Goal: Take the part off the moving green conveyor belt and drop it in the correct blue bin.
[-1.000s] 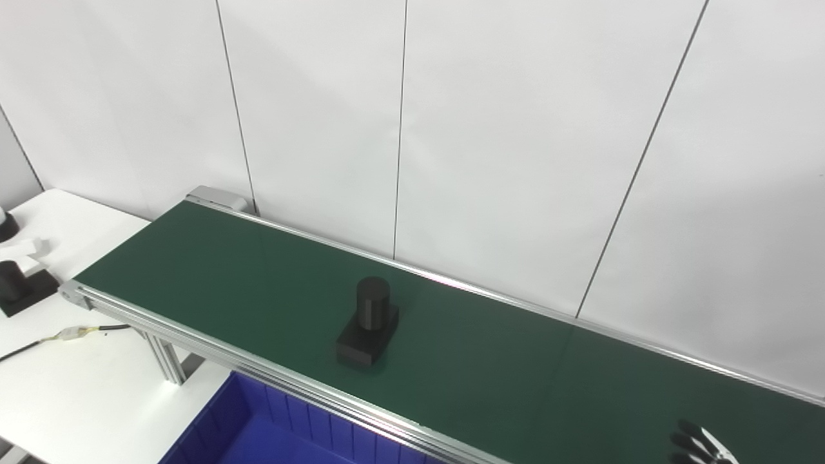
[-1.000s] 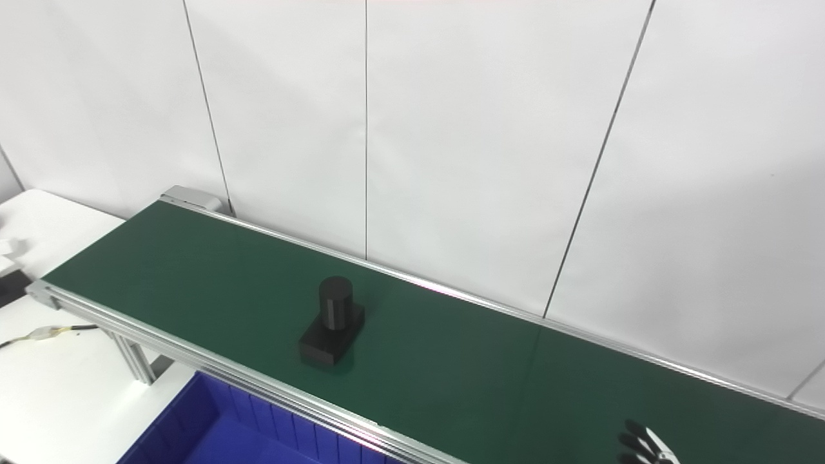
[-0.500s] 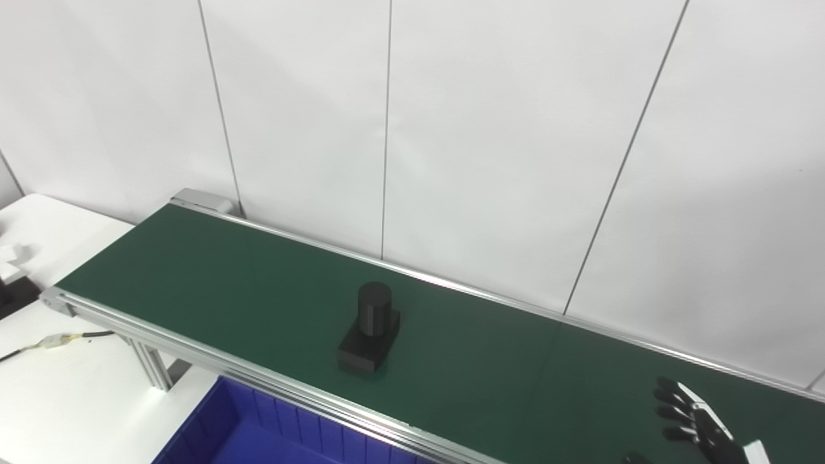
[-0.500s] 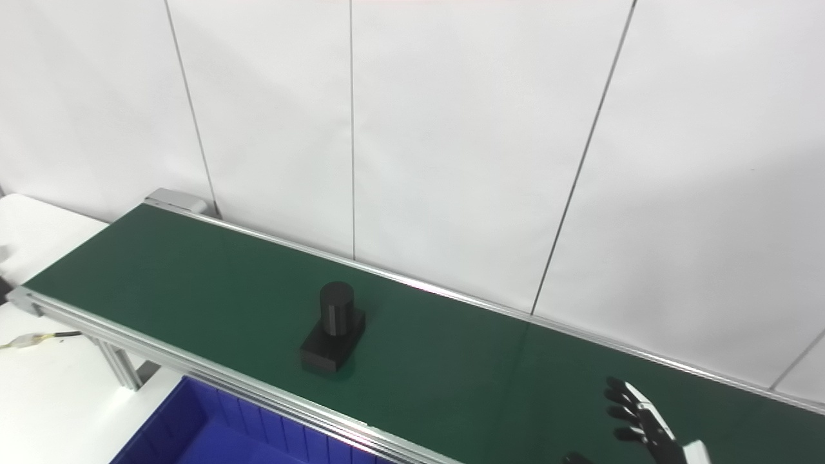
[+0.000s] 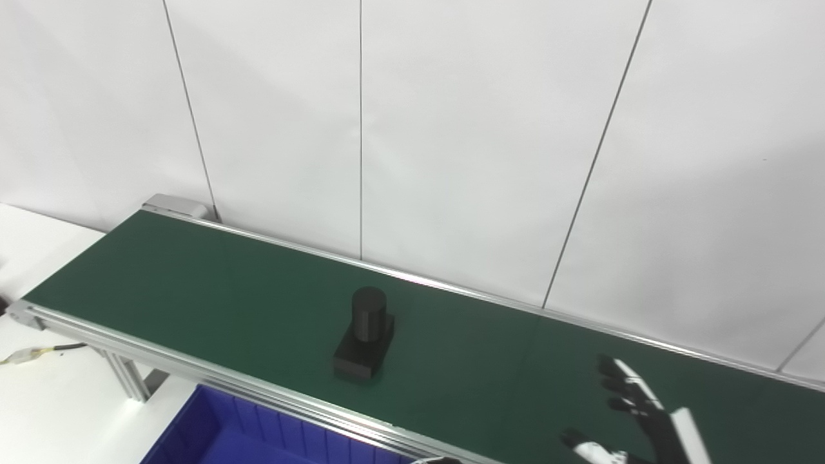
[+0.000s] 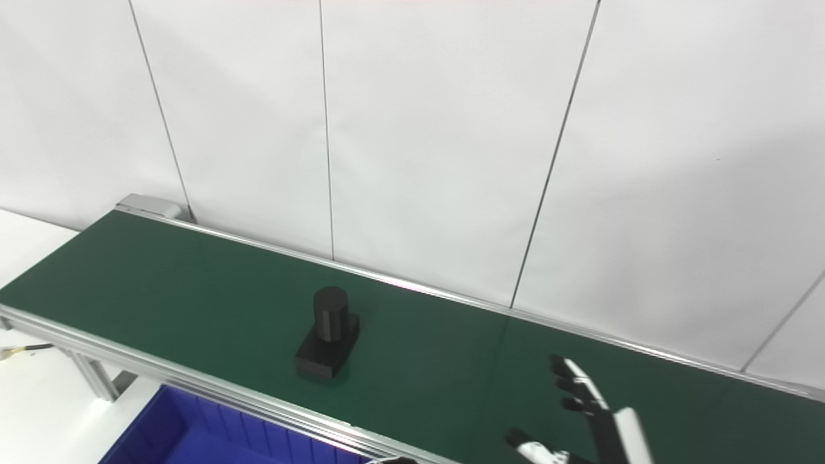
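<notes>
A black part (image 5: 364,336), a short cylinder standing on a flat rectangular base, rides upright on the green conveyor belt (image 5: 193,283) near its front rail. My right hand (image 5: 638,415) comes up from the bottom right, over the belt and well to the right of the part. Its fingers are spread, its thumb sticks out to the left, and it holds nothing. The blue bin (image 5: 258,438) lies below the belt's front rail, just left of the part. My left hand does not show; a small sliver at the bottom edge is too small to identify.
White wall panels (image 5: 451,129) stand right behind the belt. A white table (image 5: 45,399) with a cable (image 5: 32,352) sits at the left, past the belt's end. The belt's aluminium front rail (image 5: 193,374) runs between the part and the bin.
The camera has panned right. The part has travelled right along the belt. My right hand has risen from the bottom corner and moved left, its fingers now fully in view.
</notes>
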Available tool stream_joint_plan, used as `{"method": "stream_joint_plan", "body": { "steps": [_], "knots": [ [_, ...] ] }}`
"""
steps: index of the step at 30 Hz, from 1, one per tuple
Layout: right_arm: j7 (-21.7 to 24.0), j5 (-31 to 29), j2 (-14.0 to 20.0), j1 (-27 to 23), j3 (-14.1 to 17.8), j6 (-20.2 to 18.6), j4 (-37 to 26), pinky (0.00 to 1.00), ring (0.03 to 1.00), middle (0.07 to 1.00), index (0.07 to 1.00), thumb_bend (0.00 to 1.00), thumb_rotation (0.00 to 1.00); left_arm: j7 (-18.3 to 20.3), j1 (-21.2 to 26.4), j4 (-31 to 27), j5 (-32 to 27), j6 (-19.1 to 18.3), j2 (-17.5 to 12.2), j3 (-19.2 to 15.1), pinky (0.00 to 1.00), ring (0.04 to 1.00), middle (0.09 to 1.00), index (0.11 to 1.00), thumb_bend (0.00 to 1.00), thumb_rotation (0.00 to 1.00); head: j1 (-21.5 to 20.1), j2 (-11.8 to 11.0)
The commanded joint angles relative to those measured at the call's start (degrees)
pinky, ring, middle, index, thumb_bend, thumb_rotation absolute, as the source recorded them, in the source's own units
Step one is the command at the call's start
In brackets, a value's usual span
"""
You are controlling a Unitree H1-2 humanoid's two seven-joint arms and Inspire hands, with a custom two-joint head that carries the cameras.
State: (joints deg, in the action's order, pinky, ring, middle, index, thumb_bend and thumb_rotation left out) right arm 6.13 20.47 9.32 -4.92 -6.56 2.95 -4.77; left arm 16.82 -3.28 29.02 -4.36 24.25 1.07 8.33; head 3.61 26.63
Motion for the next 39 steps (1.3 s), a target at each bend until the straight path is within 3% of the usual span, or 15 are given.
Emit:
{"method": "stream_joint_plan", "body": {
  "steps": [1,18,30,39],
  "knots": [
    [-0.2,0.9,-0.5,-2.5,-0.7,-1.0,-1.6,0.78,0.858,0.885,0.893,0.61,0.44,0.8,0.4,-2.1,-1.1,1.4,-0.2,-0.1,0.79,0.852,0.846,0.896,1.0,0.34,-0.2,0.2],
    [0.4,3.7,-3.0,-7.3,-5.4,-4.5,1.0,0.77,0.854,0.891,0.905,0.64,0.49,1.3,-1.6,-6.3,-2.0,-0.8,-1.4,-0.1,0.81,0.857,0.859,0.911,1.0,0.37,-4.2,2.2],
    [-0.5,6.7,-6.0,-14.6,-8.4,-7.3,8.8,0.78,0.864,0.889,0.911,0.67,0.51,2.5,-2.8,-9.7,-3.4,-2.6,-3.1,-0.1,0.82,0.848,0.856,0.907,0.97,0.33,-8.2,4.1],
    [-2.3,7.7,-9.0,-20.2,-9.6,-6.1,17.1,0.76,0.85,0.883,0.907,0.66,0.49,4.0,-3.1,-11.3,-5.2,-3.7,-4.7,-0.4,0.83,0.854,0.855,0.893,0.97,0.32,-11.5,5.1]
  ]
}}
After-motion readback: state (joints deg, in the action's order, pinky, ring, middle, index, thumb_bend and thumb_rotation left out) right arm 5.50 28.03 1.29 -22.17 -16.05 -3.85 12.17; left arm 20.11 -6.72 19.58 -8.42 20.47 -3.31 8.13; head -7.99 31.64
